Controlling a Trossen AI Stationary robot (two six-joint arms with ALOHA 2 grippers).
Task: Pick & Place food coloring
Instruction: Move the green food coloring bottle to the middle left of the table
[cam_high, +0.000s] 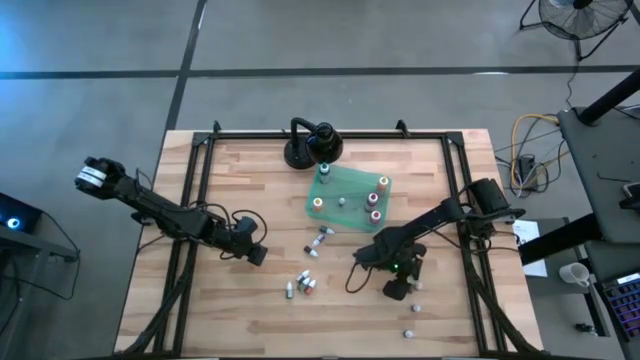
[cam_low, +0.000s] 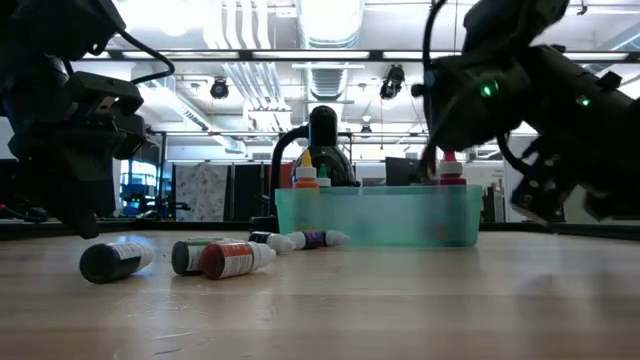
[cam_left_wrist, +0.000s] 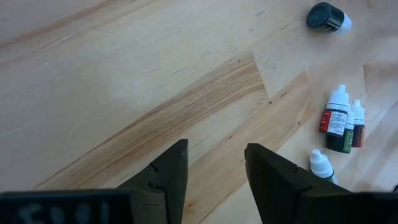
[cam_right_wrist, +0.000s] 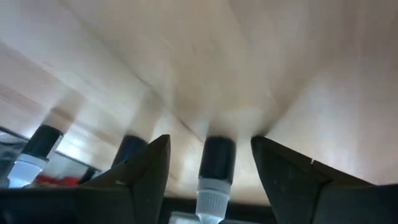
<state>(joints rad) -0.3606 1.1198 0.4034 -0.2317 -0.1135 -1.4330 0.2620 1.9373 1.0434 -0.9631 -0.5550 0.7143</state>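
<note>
Small food coloring bottles lie loose on the wooden table: three near the middle, a cluster (cam_high: 301, 286) nearer the front, and a few (cam_high: 415, 308) at the right. Others stand on the green tray (cam_high: 350, 185). My right gripper (cam_high: 397, 290) is open low over the right-hand bottles. In its blurred wrist view one dark-and-white bottle (cam_right_wrist: 217, 158) shows between its fingers (cam_right_wrist: 149, 168), with a gap on each side. My left gripper (cam_left_wrist: 214, 168) stands open over bare wood at the left, and several bottles (cam_left_wrist: 336, 115) lie beyond it.
A black round-based stand (cam_high: 310, 145) sits behind the green tray at the table's far edge. Black frame rails (cam_high: 195, 190) run along both table sides. Bare wood lies between my left gripper (cam_high: 258, 255) and the front cluster. In the low view bottles (cam_low: 225, 258) lie before the tray (cam_low: 375, 215).
</note>
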